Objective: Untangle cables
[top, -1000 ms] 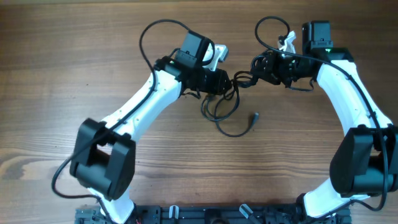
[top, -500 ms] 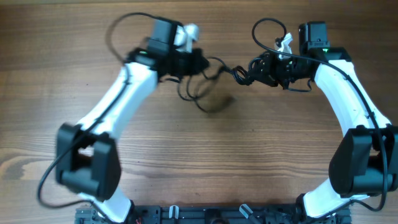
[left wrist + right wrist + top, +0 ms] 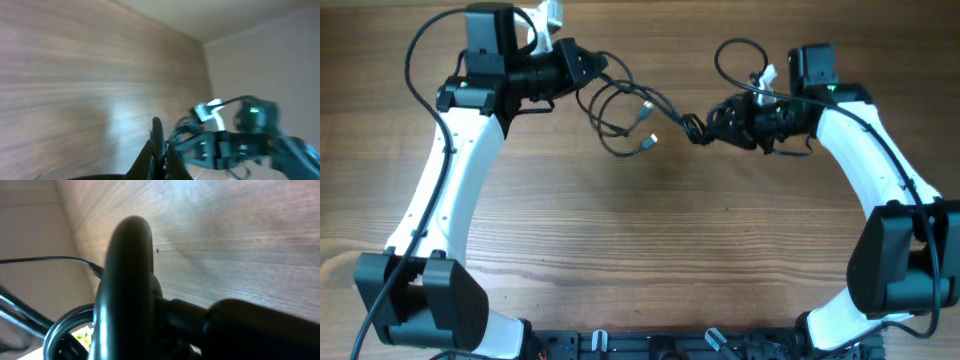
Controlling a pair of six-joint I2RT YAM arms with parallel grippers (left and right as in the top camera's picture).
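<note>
Nearest me, the cables point(image 3: 644, 114) are sagging in loose loops with two plug ends over the table point(image 3: 640, 240), between my pincers. Farther back, my left pincer point(image 3: 582, 66) is clenching a strand at the loops' left end. My right pincer point(image 3: 712, 118) is gripping the knotted part at their right end.

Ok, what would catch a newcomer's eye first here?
The thin black cables strung between both arms at the top of the overhead view: the left gripper is shut on one end, the right gripper on the knotted clump. Loose loops with small pale plugs trail between them over the brown wooden table.
</note>
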